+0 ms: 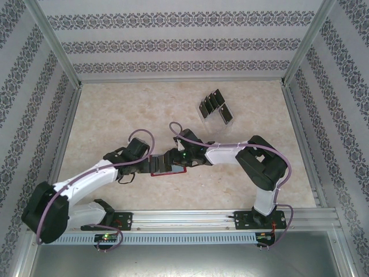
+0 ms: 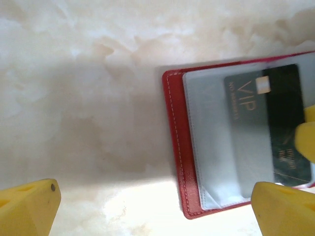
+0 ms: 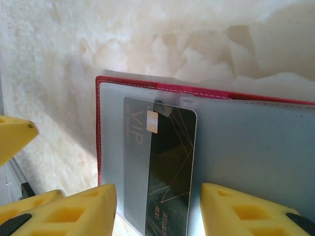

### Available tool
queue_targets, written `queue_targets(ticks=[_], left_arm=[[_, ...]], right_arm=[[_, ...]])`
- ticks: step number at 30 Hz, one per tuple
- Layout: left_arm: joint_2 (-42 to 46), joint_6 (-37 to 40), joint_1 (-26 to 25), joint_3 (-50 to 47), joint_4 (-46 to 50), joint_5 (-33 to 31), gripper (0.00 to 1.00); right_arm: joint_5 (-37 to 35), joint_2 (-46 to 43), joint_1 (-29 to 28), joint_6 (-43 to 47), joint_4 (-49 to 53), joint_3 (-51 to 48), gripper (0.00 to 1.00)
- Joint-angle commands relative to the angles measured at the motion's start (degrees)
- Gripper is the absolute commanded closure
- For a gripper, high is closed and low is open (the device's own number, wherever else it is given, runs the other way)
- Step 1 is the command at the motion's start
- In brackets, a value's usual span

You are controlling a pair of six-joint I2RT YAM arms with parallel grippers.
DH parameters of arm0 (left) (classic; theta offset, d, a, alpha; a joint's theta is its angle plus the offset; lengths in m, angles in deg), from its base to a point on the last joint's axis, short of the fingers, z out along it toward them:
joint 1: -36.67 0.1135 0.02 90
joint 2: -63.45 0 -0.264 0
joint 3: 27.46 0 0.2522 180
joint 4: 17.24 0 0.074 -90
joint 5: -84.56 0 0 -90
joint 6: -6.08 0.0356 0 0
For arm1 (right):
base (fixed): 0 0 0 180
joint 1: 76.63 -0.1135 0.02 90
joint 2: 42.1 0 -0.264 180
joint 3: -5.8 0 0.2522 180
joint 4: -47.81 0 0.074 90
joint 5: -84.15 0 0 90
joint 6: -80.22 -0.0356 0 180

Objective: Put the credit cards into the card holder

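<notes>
The red card holder [image 2: 176,147] lies open on the marble table, its grey-blue clear pockets facing up. One black credit card [image 3: 170,162] with gold "VIP" lettering sits partly slid under a clear pocket, its right half uncovered. My right gripper [image 3: 157,211] is open, with one yellow finger on each side of the card and a narrow gap to each. My left gripper [image 2: 157,206] is wide open over the holder's left corner and holds nothing. Both grippers meet over the holder [image 1: 167,172] at the table's middle. More black credit cards [image 1: 214,107] stand at the back.
The remaining cards sit in a clear slotted stand [image 1: 222,115] at the back right of the table. Patterned walls and metal rails [image 1: 300,133] enclose the table. A yellow finger [image 2: 307,132] of the right gripper shows at the left wrist view's right edge.
</notes>
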Motion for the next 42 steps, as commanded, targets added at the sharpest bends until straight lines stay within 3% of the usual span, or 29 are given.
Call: queue_targets(ticks=[1,6,17,26,42], left_arm=[[4.53,-5.08,1.1,-1.75,-0.05,-2.31,0.0],[8.88,-8.66,2.34,-3.57,0.45,-5.09,0.0],[7.47,-10.19,4.74,-6.14,-5.78,0.82,0.0],[6.54,-10.84,4.98,-6.75,-8.59,2.91,0.0],[5.79,-11.62,5.11,-7.36,-10.63,4.0,0.0]], right_arm=[[-2.41,0.91,-1.05,2.79,7.71,1.35,0.51],[-3.8,1.27,-2.07,4.7,11.48,3.88,0.51],[-5.31,2.91,-4.56,6.96,16.64,9.0,0.51],[-10.77,3.89,-6.93,11.28,24.96,14.17,0.48],[-9.97,6.14,-8.68,11.11,25.68,18.38,0.48]])
